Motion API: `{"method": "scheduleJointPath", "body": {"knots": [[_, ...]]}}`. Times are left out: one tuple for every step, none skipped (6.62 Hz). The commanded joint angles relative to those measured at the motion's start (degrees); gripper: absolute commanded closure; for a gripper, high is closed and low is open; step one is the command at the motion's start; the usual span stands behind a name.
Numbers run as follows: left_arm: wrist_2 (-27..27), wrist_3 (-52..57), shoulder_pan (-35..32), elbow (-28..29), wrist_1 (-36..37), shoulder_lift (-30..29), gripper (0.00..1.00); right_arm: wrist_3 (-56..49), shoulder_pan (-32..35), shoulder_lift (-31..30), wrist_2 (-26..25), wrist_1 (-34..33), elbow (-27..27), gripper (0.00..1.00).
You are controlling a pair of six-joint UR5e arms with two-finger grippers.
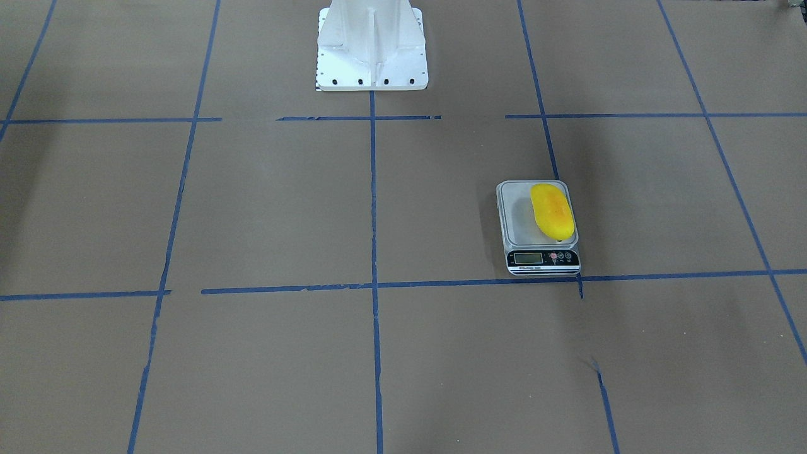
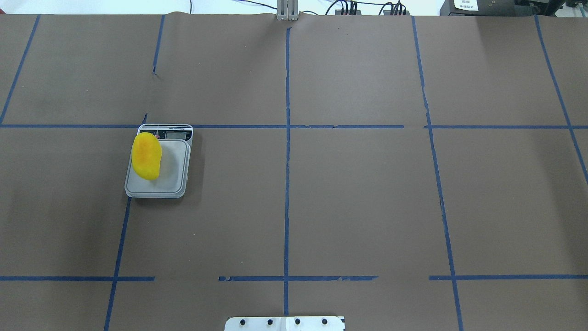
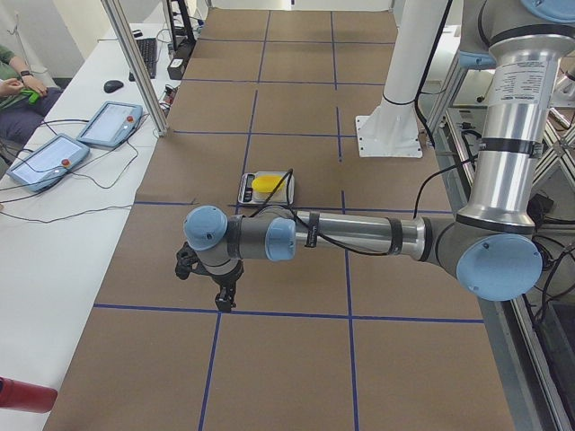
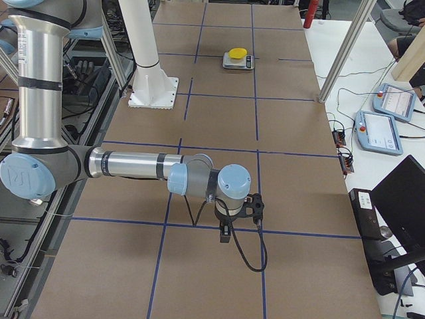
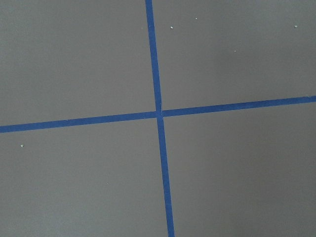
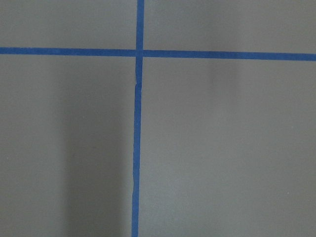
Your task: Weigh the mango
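Note:
The yellow mango (image 1: 553, 211) lies on the platform of the small kitchen scale (image 1: 521, 222), towards one side edge. Both also show in the overhead view, the mango (image 2: 146, 155) on the scale (image 2: 175, 166), and far off in the side views (image 3: 265, 183) (image 4: 237, 53). My left gripper (image 3: 224, 297) hangs over bare table well short of the scale. My right gripper (image 4: 226, 232) hangs at the table's other end. Each shows only in a side view, and both are wide open. Both wrist views show only brown paper and blue tape.
The white robot pedestal (image 1: 371, 50) stands at the table's middle edge. Blue tape lines (image 2: 287, 151) grid the brown table cover. Teach pendants (image 3: 108, 121) (image 4: 392, 100) and cables lie on the white side bench, behind aluminium posts (image 3: 135, 63).

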Motion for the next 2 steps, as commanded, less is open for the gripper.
{"method": "scheduleJointPath", "body": {"knots": [[0.0, 0.0, 0.0, 0.0, 0.0, 0.0, 0.0, 0.0, 0.0, 0.0, 0.0, 0.0, 0.0, 0.0], [0.1, -0.1, 0.0, 0.1, 0.0, 0.0, 0.0, 0.0, 0.0, 0.0, 0.0, 0.0, 0.0, 0.0]]}}
